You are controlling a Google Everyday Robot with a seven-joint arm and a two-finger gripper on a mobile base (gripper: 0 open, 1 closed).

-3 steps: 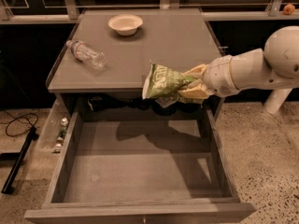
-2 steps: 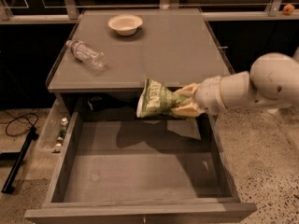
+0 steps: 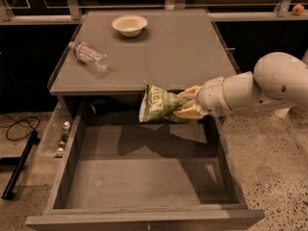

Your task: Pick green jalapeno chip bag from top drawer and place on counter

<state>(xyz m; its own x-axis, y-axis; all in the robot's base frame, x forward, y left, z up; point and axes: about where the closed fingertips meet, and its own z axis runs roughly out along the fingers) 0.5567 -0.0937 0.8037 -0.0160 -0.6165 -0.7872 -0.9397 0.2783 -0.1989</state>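
The green jalapeno chip bag (image 3: pixel 160 105) hangs in the air above the back of the open top drawer (image 3: pixel 144 177), just below the counter's front edge. My gripper (image 3: pixel 186 107) comes in from the right on a white arm and is shut on the bag's right end. The bag tilts, with its white lettering facing the camera. The drawer is pulled out and its flat bottom shows nothing in it. The counter (image 3: pixel 163 57) lies behind the bag.
A clear plastic bottle (image 3: pixel 89 56) lies on its side at the counter's left. A pale bowl (image 3: pixel 129 24) stands near the counter's back. Small items (image 3: pixel 62 137) sit in a side tray left of the drawer. A black cable (image 3: pixel 17 126) lies on the floor.
My gripper has moved left and down with the bag, from over the counter's front edge to just over the back of the drawer. The arm has swung lower.
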